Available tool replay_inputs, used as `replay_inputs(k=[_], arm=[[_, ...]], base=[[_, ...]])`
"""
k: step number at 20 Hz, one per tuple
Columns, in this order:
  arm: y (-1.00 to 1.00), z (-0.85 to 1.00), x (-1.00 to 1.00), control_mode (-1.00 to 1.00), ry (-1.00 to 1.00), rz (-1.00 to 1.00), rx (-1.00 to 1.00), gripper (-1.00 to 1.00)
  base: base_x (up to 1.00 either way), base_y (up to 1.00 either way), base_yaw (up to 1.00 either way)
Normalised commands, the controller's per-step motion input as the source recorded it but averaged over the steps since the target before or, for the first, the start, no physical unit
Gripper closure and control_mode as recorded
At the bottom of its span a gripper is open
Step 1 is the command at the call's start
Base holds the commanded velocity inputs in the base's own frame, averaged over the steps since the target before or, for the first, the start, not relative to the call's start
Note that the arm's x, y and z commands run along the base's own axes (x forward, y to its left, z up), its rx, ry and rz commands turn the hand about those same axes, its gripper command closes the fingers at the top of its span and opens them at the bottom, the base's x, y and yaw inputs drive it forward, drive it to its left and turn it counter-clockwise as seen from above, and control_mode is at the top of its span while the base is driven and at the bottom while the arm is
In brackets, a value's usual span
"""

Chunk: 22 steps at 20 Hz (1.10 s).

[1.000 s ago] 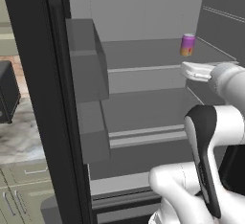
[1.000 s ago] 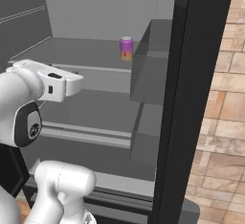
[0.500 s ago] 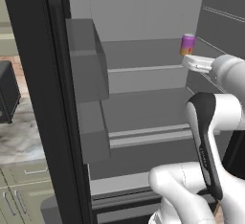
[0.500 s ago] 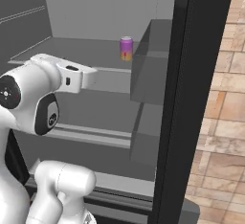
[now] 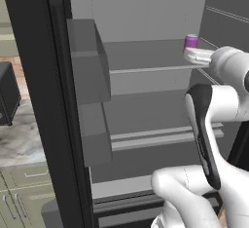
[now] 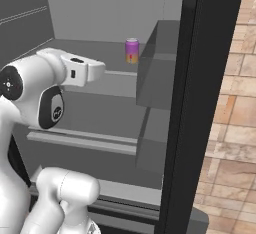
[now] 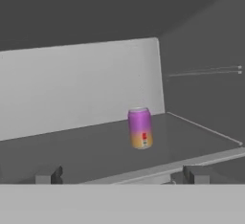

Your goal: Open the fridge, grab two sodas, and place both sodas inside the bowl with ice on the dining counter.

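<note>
The fridge (image 5: 146, 8) stands open, its grey shelved interior facing me. One soda (image 7: 140, 128), purple fading to yellow-orange with a silver top, stands upright on the upper shelf, right of centre (image 5: 191, 41) (image 6: 132, 51). My gripper (image 7: 122, 175) is open, its two dark fingertips (image 7: 49, 176) set wide apart and level with the shelf's front edge. The can is still well ahead of it, slightly right of its centre line. From the right base view the white hand (image 6: 85, 70) points at the can from the left, a short way off. The bowl and dining counter are out of view.
Grey door bins (image 5: 87, 61) hang on the black left door (image 5: 44, 100), and more bins (image 6: 155, 63) hang on the right door (image 6: 200, 78). A lower shelf (image 5: 165, 137) runs under the hand. A brick wall (image 6: 235, 103) is at the right, and sage-green cabinets (image 5: 19, 198) at the lower left.
The hand has risen and reached forward toward the upper shelf, closing on the can. The elbow has swung up. The jaws stay wide and the can has not moved.
</note>
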Motion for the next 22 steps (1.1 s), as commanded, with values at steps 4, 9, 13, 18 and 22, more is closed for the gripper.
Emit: replay_inputs(k=[4,9,13,18,22], arm=[[0.00,0.03,0.05,-1.00,0.00,-0.07,-0.15,-1.00],[0.00,0.01,0.29,-1.00,0.04,-0.02,-0.06,-1.00],[0.00,0.00,0.50,-1.00,0.02,0.00,0.00,-1.00],[-0.14,-0.01,0.36,-1.00,0.00,0.00,0.03,-1.00],[-0.27,-0.03,0.28,-1.00,0.00,0.00,0.04,-1.00]], base=[[0.00,0.00,0.00],[0.00,0.00,0.00],[0.00,0.00,0.00],[0.00,0.00,0.00],[0.00,0.00,0.00]])
